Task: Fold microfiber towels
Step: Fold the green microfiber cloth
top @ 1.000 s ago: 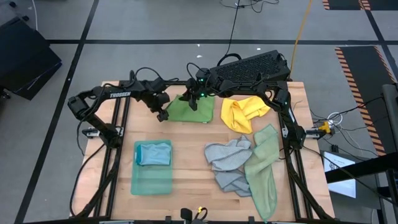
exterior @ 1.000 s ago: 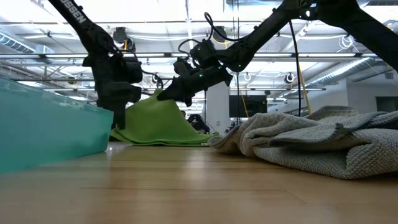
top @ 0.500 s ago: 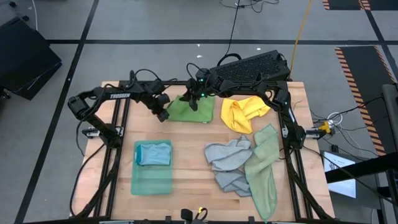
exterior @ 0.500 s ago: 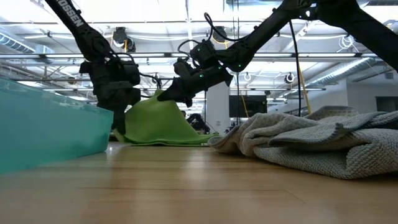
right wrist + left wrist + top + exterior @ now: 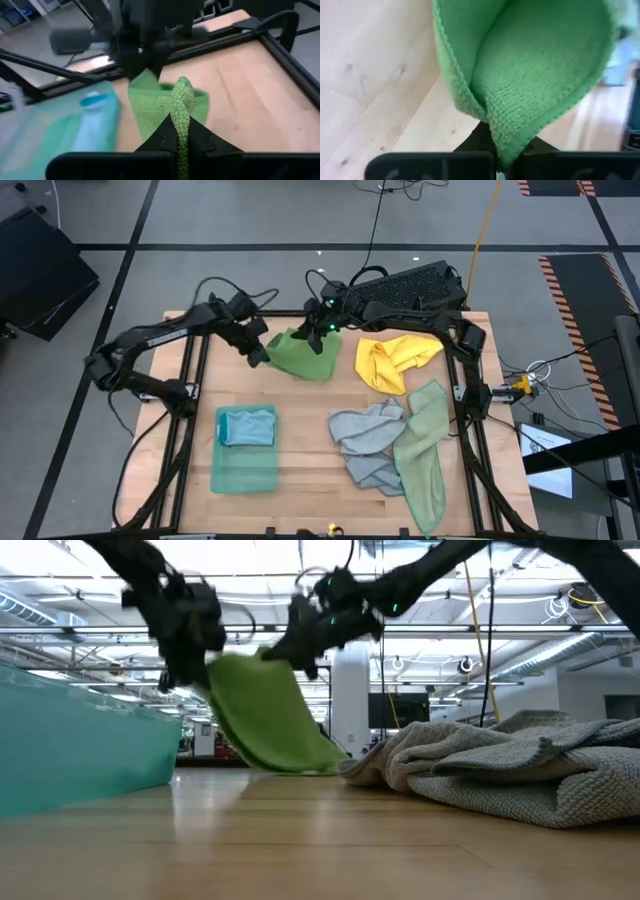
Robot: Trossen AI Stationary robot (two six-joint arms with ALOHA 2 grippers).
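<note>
I have the left pincer (image 5: 258, 356) and right pincer (image 5: 316, 332) each clamped on an edge of the bright green towel (image 5: 303, 357), hanging above the counter's (image 5: 310, 430) far side.

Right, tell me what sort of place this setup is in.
Probably a robotics lab or workshop in an open industrial hall. The wooden table stands on a grey floor crossed by loose cables and hazard-striped tape; the low view shows exposed ceiling strip lights.
</note>
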